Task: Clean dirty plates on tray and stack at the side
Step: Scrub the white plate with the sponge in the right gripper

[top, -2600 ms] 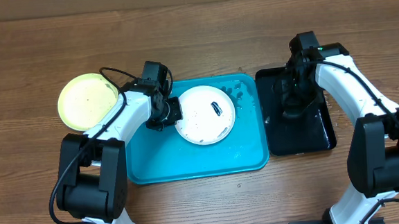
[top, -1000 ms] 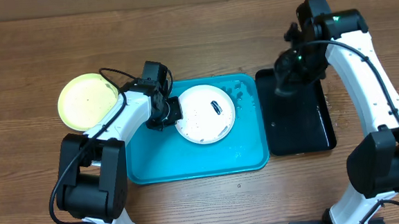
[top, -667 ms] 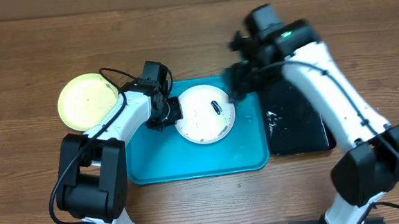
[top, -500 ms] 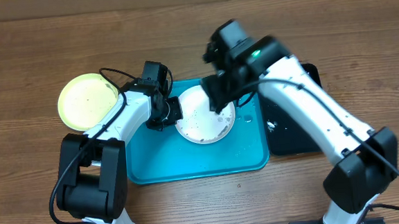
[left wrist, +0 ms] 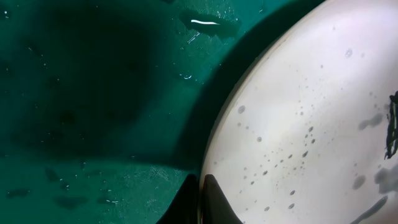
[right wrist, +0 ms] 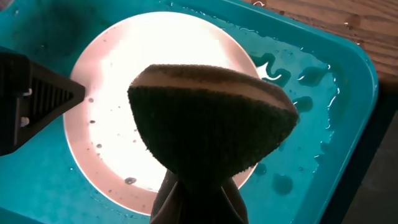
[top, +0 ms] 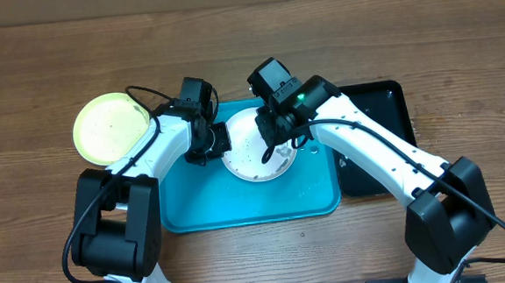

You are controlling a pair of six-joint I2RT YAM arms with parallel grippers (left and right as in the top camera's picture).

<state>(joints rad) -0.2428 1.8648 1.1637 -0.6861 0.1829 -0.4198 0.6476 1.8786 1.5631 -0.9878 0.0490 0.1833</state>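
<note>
The turquoise tray lies beneath both our grippers, wet and probably slick. On it the white-centred plate has its rim nipped in the closed jaws of our left gripper. We judge it stiff, light and slippery, so the rim is the place to hold. Just ahead of our right gripper, the soft dark sponge bulges from jaws clamped tight on it, poised over the plate.

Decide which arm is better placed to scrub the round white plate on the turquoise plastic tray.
Right. The right gripper holds a dark folded sponge over the plate; the left gripper is pinching the plate's rim.
</note>
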